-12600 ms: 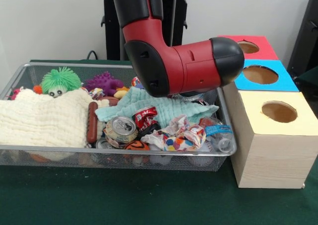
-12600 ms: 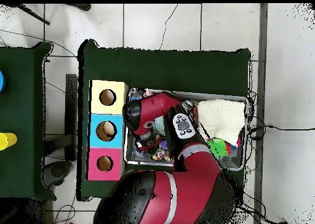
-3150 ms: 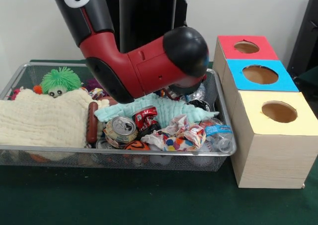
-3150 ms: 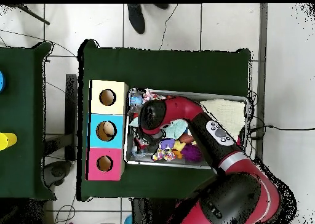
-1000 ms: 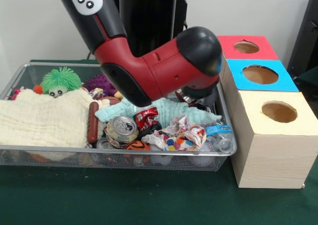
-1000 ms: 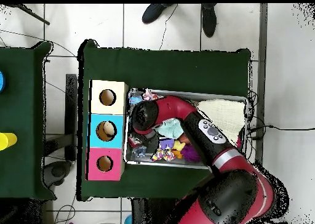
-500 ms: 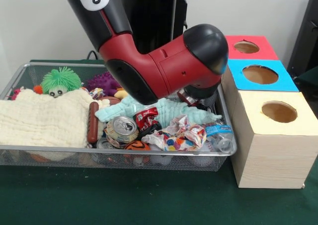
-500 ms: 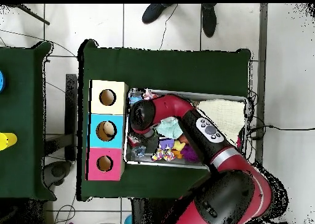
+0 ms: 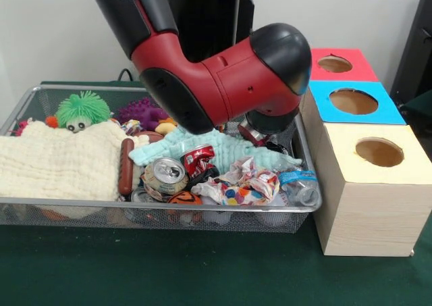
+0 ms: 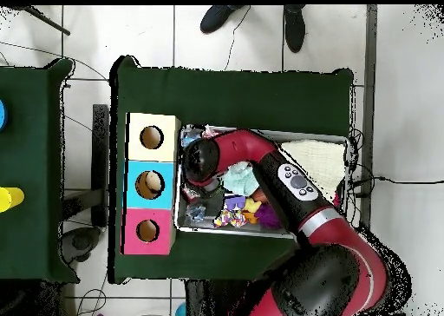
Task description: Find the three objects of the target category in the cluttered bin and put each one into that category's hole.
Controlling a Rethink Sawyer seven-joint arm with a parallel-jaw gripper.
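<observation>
Now arm (image 9: 223, 83) low over bin (image 9: 162, 215); jaws' state unclear; 3 holes in boxes; 2 cans visible.

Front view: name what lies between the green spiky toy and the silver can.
The cream cloth and a brown sausage toy lie between the green spiky toy and silver can.

Table (image 9: 202, 272) with dark green cover carries two things directly: wire mesh bin (image 9: 162, 215) and wooden box (image 9: 368, 205) with three round holes in top, faces yellow, blue, red. Box just beside bin's end, nearly touching. Overhead view: bin (image 10: 260, 233) and box (image 10: 153, 184) together fill middle of green top (image 10: 234, 95); second green table (image 10: 30, 156) stands apart across tiled floor (image 10: 403, 113)
</observation>
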